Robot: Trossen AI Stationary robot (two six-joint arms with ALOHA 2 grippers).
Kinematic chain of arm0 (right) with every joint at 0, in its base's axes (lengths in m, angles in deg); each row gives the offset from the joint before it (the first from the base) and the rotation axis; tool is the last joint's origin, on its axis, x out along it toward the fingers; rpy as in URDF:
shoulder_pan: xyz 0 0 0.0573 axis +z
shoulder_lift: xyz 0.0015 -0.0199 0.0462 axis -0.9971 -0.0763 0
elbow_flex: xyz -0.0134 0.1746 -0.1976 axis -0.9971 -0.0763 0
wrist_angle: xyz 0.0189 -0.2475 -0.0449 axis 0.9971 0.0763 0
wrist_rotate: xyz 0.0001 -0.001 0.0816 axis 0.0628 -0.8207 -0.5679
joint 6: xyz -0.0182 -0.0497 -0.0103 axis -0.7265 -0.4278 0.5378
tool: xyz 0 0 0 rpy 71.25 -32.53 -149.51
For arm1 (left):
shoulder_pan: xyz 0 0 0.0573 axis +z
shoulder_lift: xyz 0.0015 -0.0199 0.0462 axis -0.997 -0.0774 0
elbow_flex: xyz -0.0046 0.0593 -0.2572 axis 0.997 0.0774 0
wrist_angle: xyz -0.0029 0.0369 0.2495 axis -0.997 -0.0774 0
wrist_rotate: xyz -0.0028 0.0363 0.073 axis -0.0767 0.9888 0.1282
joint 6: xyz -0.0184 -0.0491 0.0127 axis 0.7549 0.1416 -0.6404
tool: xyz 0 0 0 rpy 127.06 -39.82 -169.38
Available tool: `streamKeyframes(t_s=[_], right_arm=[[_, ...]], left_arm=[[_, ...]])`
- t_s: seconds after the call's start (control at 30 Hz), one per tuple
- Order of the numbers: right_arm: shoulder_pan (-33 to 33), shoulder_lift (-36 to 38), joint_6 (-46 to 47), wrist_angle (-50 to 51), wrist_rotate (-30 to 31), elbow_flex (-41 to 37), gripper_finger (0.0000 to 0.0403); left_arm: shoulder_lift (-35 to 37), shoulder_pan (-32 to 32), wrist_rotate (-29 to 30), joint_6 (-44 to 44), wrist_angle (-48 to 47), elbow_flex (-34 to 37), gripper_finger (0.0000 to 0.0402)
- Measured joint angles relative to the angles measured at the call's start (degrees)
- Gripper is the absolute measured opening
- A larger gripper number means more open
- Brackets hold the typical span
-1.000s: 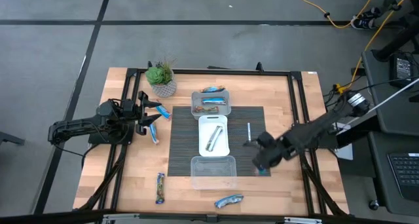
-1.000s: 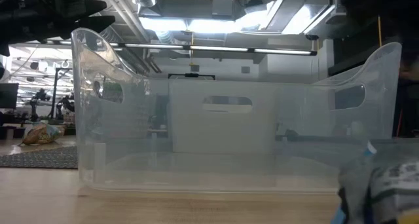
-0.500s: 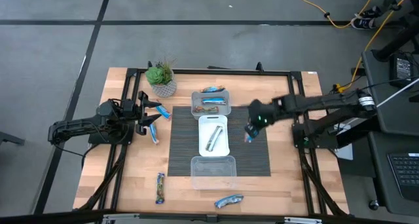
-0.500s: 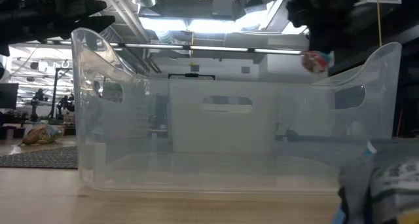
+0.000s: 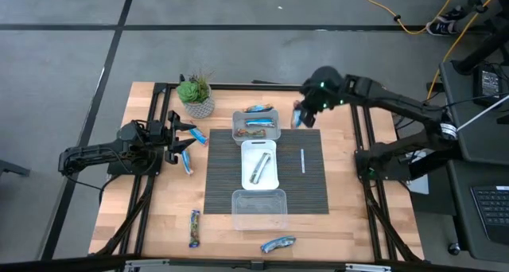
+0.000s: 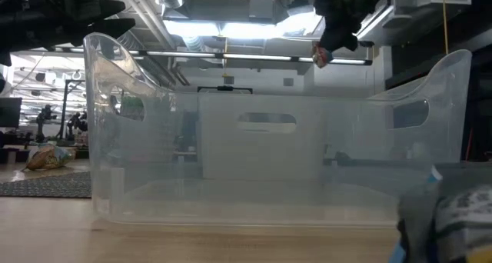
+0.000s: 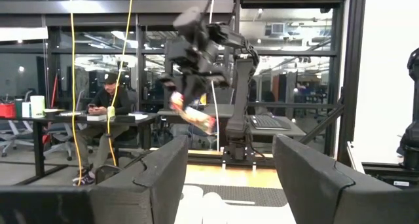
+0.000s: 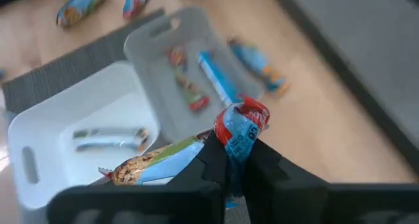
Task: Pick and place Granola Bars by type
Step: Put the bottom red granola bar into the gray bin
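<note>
My right gripper (image 5: 299, 115) hangs above the table just right of the far clear tub (image 5: 255, 128), shut on a granola bar (image 8: 238, 133) in a blue wrapper with a red end. That tub holds a few bars. The white middle tub (image 5: 259, 165) holds one bar, and the near clear tub (image 5: 258, 205) has none. Loose bars lie behind the far tub (image 5: 259, 109), near the left gripper (image 5: 197, 136), (image 5: 188, 163), and at the near edge (image 5: 193, 228), (image 5: 278, 243). My left gripper (image 7: 226, 178) waits open at the table's left side. My right gripper pinches the bar between its two fingers (image 8: 215, 160), which point down from above. The crumpled red and blue end (image 8: 249, 114) sticks out past the fingertips. The bar is lifted clear and hangs tilted below the gripper (image 7: 194, 116).
A potted plant (image 5: 195, 95) stands at the far left corner. A thin white stick (image 5: 302, 161) lies on the dark mat (image 5: 306, 188) right of the white tub. In the low view the near tub (image 6: 269, 163) fills the foreground. A person sits beyond the table (image 7: 110, 106).
My right gripper, low over the mat's near right part a second ago, has risen with the bar and swung toward the far edge. It now hangs beside the far tub. The bar has been lifted clear of the table.
</note>
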Motion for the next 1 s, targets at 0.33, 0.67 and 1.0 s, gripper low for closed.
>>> streamKeyframes(t_s=[0.33,0.67,1.0], right_arm=[[-7.31,-9.36,-15.23,-1.10,-7.61,7.50,0.0025],[-5.42,-24.86,-23.44,-0.20,-10.14,21.07,0.0034],[-0.42,-33.71,-26.96,0.03,-10.14,23.58,0.0041]], left_arm=[[0.00,0.00,0.00,0.02,0.00,0.00,0.0217],[-0.01,0.01,0.00,0.02,0.00,-0.01,0.0217],[-0.02,0.01,0.00,0.01,-0.01,-0.02,0.0217]])
